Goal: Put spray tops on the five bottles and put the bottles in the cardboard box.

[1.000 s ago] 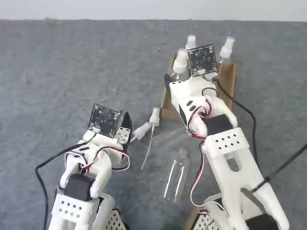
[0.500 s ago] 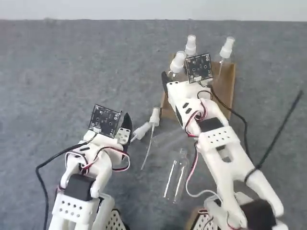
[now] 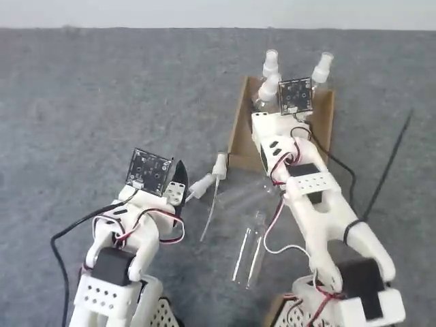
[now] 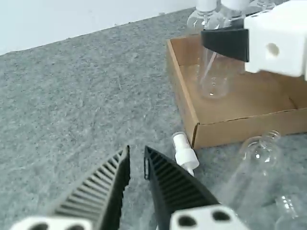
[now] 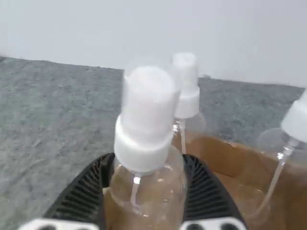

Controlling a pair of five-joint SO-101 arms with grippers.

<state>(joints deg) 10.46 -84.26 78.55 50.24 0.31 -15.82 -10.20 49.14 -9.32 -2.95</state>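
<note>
My right gripper is shut on a clear bottle fitted with a white spray top, held upright over the far left part of the cardboard box. Two more capped bottles stand at the box's far side. A loose spray top with its long tube lies on the table just right of my left gripper. That gripper is raised with its fingers slightly apart and nothing between them. Two uncapped bottles lie in front of the box.
Grey felt covers the table, with free room to the left and at the back. The box's near wall stands between the lying bottles and the box floor. A black cable sticks up at the right arm's side.
The right arm has swung right and forward, carrying the capped bottle from the box's left wall to over the inside. The left arm and the loose parts have not moved.
</note>
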